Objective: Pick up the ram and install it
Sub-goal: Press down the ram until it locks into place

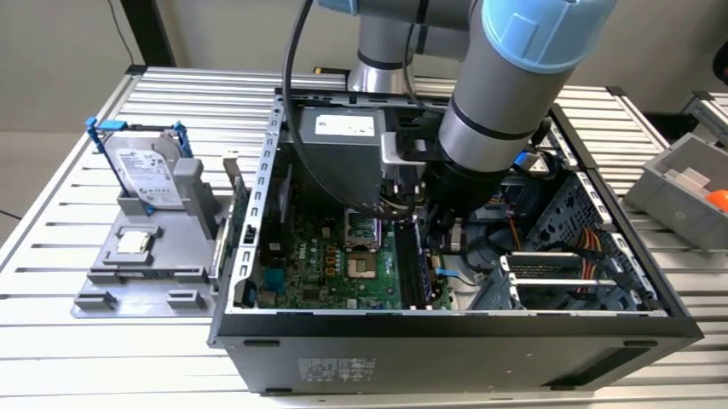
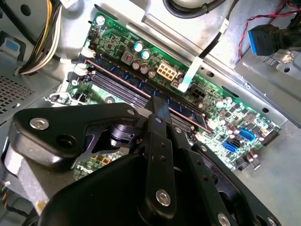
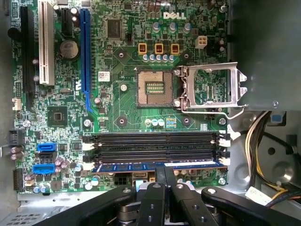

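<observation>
The ram (image 3: 127, 166) is a dark blue-green stick with black chips. It stands in the outermost memory slot of the green motherboard (image 3: 122, 101) inside the open computer case (image 1: 455, 322). In the second wrist view the ram (image 2: 123, 74) runs slantwise beside the other slots. My gripper (image 3: 165, 170) sits right over the ram's middle, its black fingers (image 2: 157, 109) drawn together and their tips at the stick's top edge. In the exterior view the gripper (image 1: 438, 234) reaches down into the case above the ram (image 1: 428, 274).
Three black memory slots (image 3: 153, 143) lie beside the ram, and the CPU socket (image 3: 153, 88) has its bracket open. Cables (image 3: 263, 136) and the power supply (image 1: 341, 136) crowd the case. Outside it, a grey fixture (image 1: 142, 281) bears a blue-framed hard drive (image 1: 148, 175) and a small chip (image 1: 135, 243).
</observation>
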You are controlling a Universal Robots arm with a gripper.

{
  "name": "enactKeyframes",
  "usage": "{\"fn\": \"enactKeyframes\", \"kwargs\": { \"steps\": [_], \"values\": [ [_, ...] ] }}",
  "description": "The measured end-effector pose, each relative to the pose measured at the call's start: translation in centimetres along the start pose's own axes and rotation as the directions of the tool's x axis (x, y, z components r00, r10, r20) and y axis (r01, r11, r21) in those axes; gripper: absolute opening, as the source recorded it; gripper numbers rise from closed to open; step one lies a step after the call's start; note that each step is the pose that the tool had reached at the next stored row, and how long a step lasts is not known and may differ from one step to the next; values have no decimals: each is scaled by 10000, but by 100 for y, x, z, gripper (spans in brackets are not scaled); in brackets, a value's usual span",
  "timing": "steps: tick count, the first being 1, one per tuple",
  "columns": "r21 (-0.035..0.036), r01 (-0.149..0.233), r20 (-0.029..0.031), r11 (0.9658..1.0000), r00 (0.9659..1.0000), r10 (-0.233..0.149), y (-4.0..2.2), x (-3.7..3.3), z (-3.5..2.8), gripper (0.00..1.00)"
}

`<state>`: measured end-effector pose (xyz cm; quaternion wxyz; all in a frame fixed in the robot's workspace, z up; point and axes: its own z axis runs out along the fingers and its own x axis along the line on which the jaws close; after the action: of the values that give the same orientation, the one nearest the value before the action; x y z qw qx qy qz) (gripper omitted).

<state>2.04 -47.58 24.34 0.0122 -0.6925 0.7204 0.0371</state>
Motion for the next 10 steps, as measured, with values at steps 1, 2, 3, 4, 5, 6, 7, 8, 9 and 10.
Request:
{"fn": "enactKeyframes", "kwargs": {
  "steps": [1, 2, 3, 4, 5, 6, 7, 8, 9, 10],
  "values": [
    [0, 0, -1, 10000, 10000, 0, 0, 1, 11, 0],
    [0, 0, -1, 10000, 10000, 0, -1, 2, 23, 0],
    [0, 0, -1, 10000, 10000, 0, -1, 2, 33, 0],
    [1, 0, -2, 10000, 10000, 0, -2, 3, 42, 0],
    [0, 0, -2, 10000, 10000, 0, -2, 4, 47, 0],
    [1, 0, -1, 10000, 10000, 0, -2, 4, 54, 0],
    [1, 0, -1, 10000, 10000, 0, -2, 4, 60, 0],
    [1, 0, -2, 10000, 10000, 0, -2, 5, 66, 0],
    [0, 0, -3, 10000, 10000, 0, -2, 5, 69, 0],
    [0, 0, -4, 10000, 10000, 0, -2, 6, 69, 0]
  ]
}}
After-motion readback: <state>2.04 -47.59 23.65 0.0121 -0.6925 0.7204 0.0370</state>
